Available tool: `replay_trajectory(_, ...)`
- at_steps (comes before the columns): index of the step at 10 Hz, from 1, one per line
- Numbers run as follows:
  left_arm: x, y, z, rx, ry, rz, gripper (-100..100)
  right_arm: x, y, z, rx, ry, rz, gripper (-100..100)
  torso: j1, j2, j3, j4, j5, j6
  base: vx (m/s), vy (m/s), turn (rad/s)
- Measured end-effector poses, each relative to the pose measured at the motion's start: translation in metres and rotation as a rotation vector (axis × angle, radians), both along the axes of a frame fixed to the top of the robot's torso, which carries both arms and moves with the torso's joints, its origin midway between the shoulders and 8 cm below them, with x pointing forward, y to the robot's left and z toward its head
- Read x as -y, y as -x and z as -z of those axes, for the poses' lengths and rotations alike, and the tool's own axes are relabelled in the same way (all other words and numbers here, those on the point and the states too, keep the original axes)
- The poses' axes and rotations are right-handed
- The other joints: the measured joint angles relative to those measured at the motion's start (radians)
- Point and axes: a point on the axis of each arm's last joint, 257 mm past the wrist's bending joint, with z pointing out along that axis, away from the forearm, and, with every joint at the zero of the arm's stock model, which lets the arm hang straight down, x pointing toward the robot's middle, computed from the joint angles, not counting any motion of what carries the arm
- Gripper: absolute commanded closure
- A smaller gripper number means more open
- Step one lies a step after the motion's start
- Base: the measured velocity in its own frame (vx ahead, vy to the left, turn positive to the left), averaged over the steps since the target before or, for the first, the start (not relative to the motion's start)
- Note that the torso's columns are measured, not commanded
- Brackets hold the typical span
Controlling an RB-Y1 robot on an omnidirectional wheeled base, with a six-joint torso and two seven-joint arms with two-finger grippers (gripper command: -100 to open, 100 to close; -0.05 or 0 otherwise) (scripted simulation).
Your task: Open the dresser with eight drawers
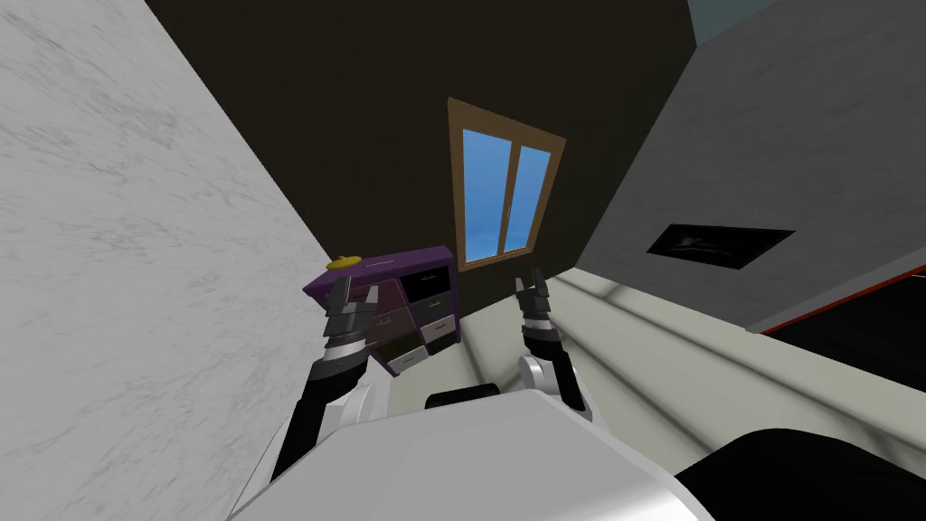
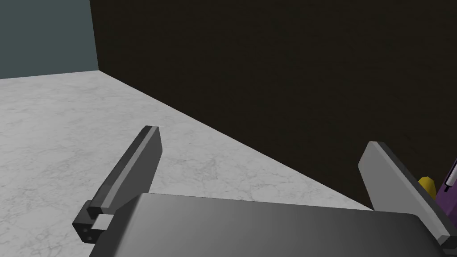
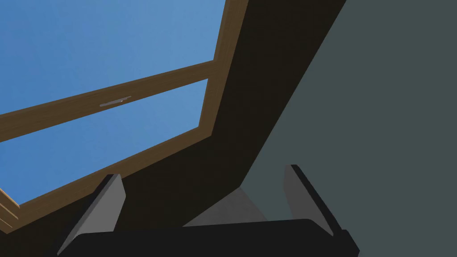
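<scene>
Two grippers spread wide, both empty. Purple dresser (image 1: 411,298) stands at the corner of the floor (image 1: 506,339), between pale wall (image 1: 136,226) and dark wall (image 1: 362,108). Left gripper (image 1: 354,294) hangs well short of its front, right gripper (image 1: 530,280) well aside. Lower drawers (image 1: 409,358) look shut, like the rest, so the pulling remains.

Left jaws hide part of the dresser (image 1: 407,264).

dark brown wall (image 1: 362,108) at 12 w/ wood-framed window (image 1: 502,194), blue sky thru it. white marble wall (image 1: 118,271) at 9, grey wall (image 1: 796,154) at 3, pale floor (image 1: 651,362) btwn.
</scene>
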Motion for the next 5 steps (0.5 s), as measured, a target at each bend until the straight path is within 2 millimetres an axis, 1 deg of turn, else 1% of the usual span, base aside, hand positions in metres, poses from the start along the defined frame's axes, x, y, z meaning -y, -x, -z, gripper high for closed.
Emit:
replay_trajectory(1, 0.0, 0.0, 0.0, 0.0, 0.0, 0.0, 0, 0.0, 0.0, 0.0, 0.0, 0.0, 0.0, 0, 0.0, 0.04, -0.082, 0.041, 0.0, 0.0, 0.0, 0.0, 0.0)
replay_trajectory(2, 0.0, 0.0, 0.0, 0.0, 0.0, 0.0, 0, 0.0, 0.0, 0.0, 0.0, 0.0, 0.0, 0, 0.0, 0.104, -0.209, 0.105, 0.0, 0.0, 0.0, 0.0, 0.0)
replay_trajectory(5, 0.0, 0.0001, -0.0001, 0.0, 0.0, 0.0, 0, 0.0, 0.0, -0.0001, 0.0, 0.0, 0.0, 0, 0.0, 0.322, -0.644, 0.322, 0.0, 0.0, 0.0, 0.0, 0.0)
